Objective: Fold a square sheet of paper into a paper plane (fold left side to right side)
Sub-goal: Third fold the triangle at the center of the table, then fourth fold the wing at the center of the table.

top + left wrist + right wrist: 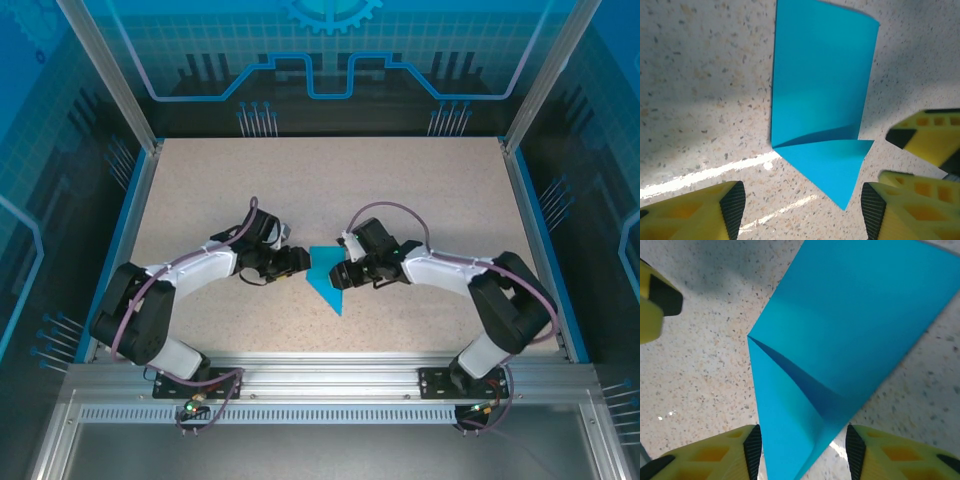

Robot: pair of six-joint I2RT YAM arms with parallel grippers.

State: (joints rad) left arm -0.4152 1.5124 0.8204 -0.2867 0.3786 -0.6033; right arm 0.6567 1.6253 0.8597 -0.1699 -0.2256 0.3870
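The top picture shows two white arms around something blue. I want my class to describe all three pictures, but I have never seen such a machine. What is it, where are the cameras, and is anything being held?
These are two robot arms bolted to the near edge of a speckled table. The top picture looks down from above and behind them. Each arm ends in a two-fingered claw. The left claw and the right claw face each other across a sheet of teal-blue paper, already partly folded to a point. The other two pictures come from small cameras on the wrists, so the yellow fingers along their bottom edges belong to that arm's own claw. Both claws stand open, with fingers either side of the paper, which lies on the table. Nothing appears to be held.
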